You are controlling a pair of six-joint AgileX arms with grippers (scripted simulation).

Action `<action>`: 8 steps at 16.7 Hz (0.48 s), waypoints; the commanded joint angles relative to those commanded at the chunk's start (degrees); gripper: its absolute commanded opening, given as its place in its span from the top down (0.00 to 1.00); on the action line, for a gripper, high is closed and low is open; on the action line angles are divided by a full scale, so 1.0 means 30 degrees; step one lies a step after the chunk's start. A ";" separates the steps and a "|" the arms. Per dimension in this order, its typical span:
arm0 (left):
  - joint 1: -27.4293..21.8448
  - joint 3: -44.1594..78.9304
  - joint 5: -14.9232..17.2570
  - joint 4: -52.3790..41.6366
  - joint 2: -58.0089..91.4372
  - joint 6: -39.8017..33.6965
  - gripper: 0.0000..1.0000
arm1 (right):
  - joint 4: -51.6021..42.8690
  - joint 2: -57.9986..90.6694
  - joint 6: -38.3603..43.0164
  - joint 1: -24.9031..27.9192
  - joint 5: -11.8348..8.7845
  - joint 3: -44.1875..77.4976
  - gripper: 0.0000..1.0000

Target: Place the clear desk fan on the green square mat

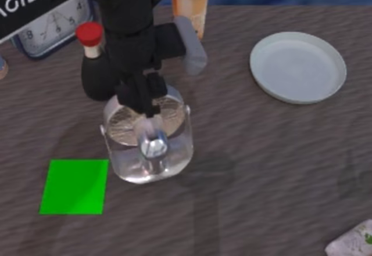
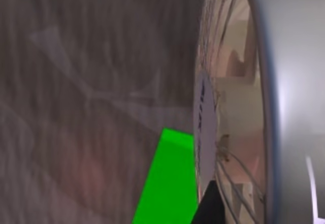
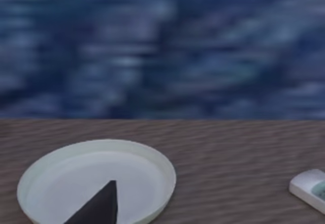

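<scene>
The clear desk fan is a glassy rounded-square housing with a wire grille and silver hub, left of the table's middle. My left gripper reaches down from above and is shut on the fan's upper rim. In the left wrist view the fan fills the right side of the frame, with one black finger against its grille. The green square mat lies flat just left of and nearer than the fan, and the green mat shows beyond the rim. My right gripper is out of the top view, parked and open, one finger showing.
A white round plate lies at the back right. An alarm clock, a red-capped bottle and an orange cup stand at the back left behind the arm. A white box sits at the front right corner.
</scene>
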 joint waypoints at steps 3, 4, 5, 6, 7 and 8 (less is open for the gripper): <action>-0.0102 -0.0102 -0.0046 -0.0008 0.0007 -0.0149 1.00 | 0.0000 0.0000 0.0000 0.0000 0.0000 0.0000 0.00; -0.0090 -0.0213 -0.0114 -0.0124 -0.0031 -0.0520 1.00 | 0.0000 0.0000 0.0000 0.0000 0.0000 0.0000 0.00; -0.0063 -0.0371 -0.0207 -0.0283 -0.0096 -0.1085 1.00 | 0.0000 0.0000 0.0000 0.0000 0.0000 0.0000 0.00; -0.0016 -0.0568 -0.0322 -0.0472 -0.0190 -0.1845 1.00 | 0.0000 0.0000 0.0000 0.0000 0.0000 0.0000 0.00; 0.0054 -0.0796 -0.0453 -0.0680 -0.0315 -0.2797 1.00 | 0.0000 0.0000 0.0000 0.0000 0.0000 0.0000 0.00; 0.0147 -0.1049 -0.0596 -0.0900 -0.0470 -0.3942 1.00 | 0.0000 0.0000 0.0000 0.0000 0.0000 0.0000 0.00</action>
